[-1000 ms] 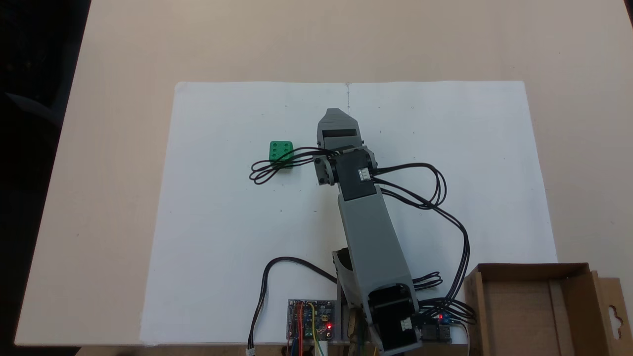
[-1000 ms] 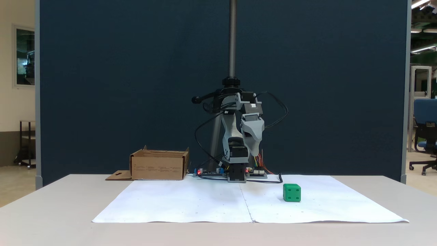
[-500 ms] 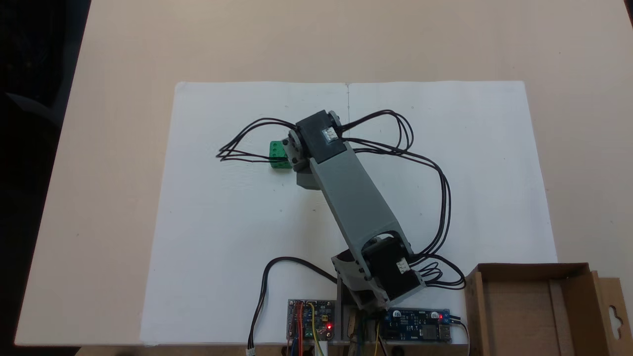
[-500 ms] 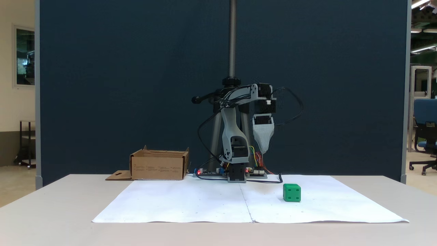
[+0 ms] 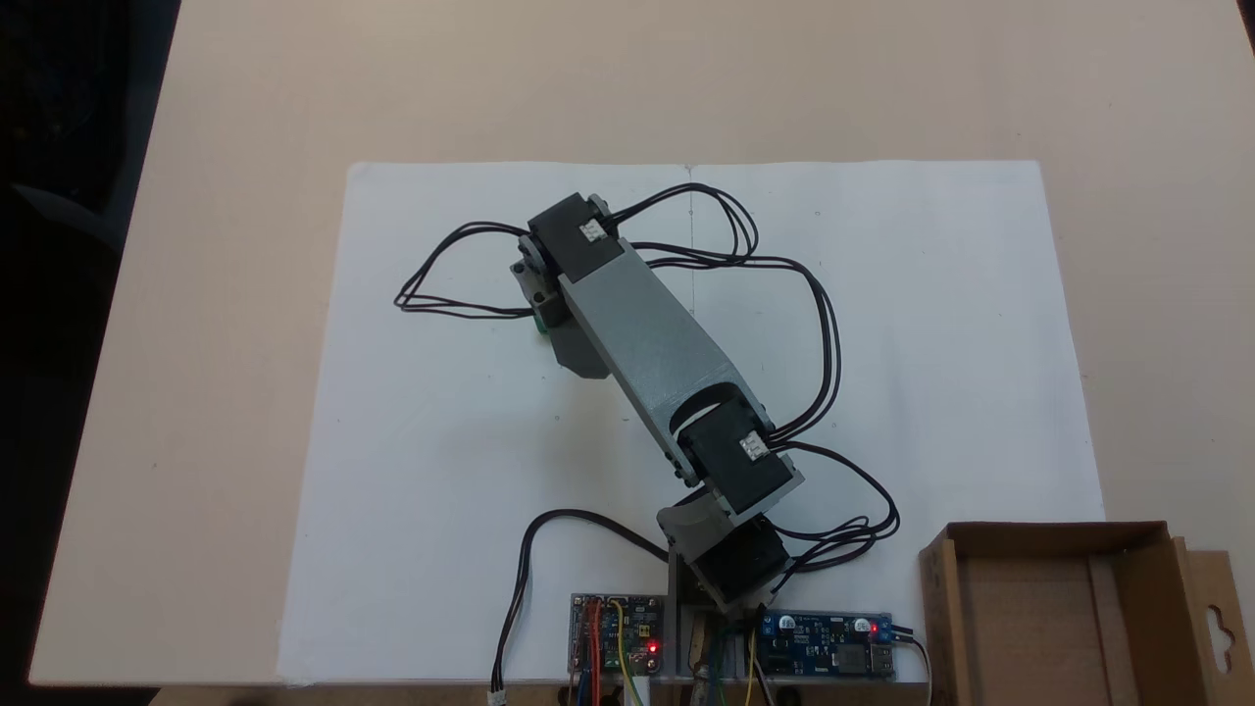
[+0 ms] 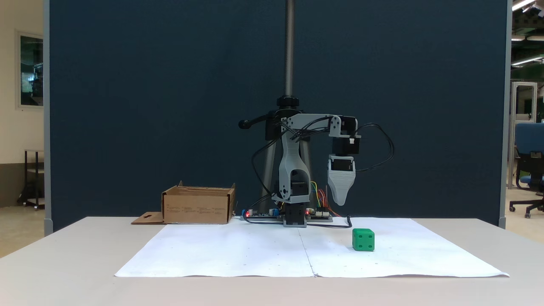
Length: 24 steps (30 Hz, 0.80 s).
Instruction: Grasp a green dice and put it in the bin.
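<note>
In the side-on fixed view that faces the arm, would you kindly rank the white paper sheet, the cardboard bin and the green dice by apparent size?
1. White paper sheet, by far the widest.
2. Bin, though it sits farther from the camera, so it looks smaller than it is.
3. Green dice, smallest despite being nearer.

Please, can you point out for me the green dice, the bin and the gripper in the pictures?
green dice [image 6: 363, 239]: a fixed view from the front, on its front face.
bin [image 6: 197, 208]: the same view, on its front cardboard wall.
gripper [image 6: 341, 200]: the same view, at the fingers' tip, hanging above the paper.
</note>
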{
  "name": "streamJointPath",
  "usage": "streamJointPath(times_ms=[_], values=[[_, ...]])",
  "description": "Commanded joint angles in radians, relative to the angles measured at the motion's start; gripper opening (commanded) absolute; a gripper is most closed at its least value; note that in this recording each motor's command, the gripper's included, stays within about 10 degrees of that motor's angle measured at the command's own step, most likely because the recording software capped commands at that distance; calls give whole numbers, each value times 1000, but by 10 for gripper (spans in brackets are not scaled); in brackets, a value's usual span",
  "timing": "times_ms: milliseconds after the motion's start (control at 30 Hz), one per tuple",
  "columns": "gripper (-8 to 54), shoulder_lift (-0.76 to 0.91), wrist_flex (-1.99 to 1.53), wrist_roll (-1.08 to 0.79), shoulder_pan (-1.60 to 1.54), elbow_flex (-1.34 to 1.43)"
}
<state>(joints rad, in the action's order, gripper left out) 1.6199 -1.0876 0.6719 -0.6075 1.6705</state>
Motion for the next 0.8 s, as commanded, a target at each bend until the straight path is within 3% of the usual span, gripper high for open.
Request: streamJointPath(times_ms=[0, 767], values=[[436, -5, 44, 84, -9, -55], [417, -222, 173, 117, -9, -201]])
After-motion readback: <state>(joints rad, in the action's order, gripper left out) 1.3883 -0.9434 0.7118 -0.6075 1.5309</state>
